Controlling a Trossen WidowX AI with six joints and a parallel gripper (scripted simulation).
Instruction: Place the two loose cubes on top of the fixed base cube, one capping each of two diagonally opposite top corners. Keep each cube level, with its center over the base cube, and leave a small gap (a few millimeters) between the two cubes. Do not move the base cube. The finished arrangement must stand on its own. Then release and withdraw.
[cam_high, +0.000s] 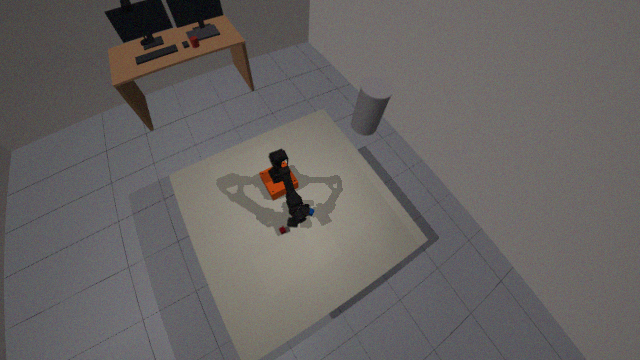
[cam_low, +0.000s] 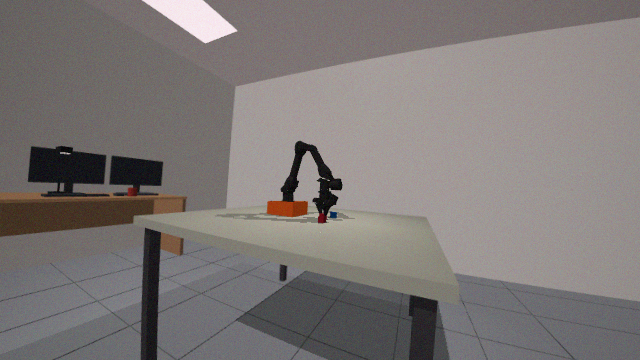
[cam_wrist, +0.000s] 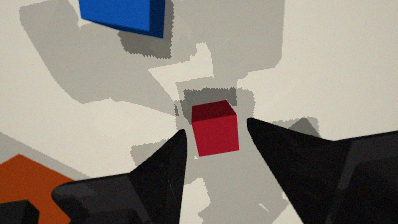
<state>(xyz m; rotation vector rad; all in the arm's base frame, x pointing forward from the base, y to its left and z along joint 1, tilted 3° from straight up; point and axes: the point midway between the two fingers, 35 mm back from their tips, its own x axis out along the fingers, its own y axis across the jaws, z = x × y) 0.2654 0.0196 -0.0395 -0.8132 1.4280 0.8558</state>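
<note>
A blue cube (cam_high: 311, 212) (cam_low: 333, 215) (cam_wrist: 117, 14), the base cube by its look, sits on the table. One red cube (cam_wrist: 217, 134) lies on the table; in the wrist view it shows between my fingertips, with a narrow gap on each side. My gripper (cam_high: 296, 219) (cam_low: 325, 214) (cam_wrist: 215, 128) is open and points down low over the table at this cube. The arm hides this cube in the top view. A second red cube (cam_high: 282, 230) (cam_low: 322, 219) stands apart; it does not show in the wrist view. Nothing is on the blue cube.
The orange robot mount (cam_high: 275, 191) (cam_low: 287, 209) (cam_wrist: 22, 180) stands behind the cubes on the pale table (cam_high: 320, 280) (cam_low: 280, 245). The blue cube is close to my gripper. A desk (cam_high: 175, 55) with monitors and a grey bin (cam_high: 370, 112) are off the table.
</note>
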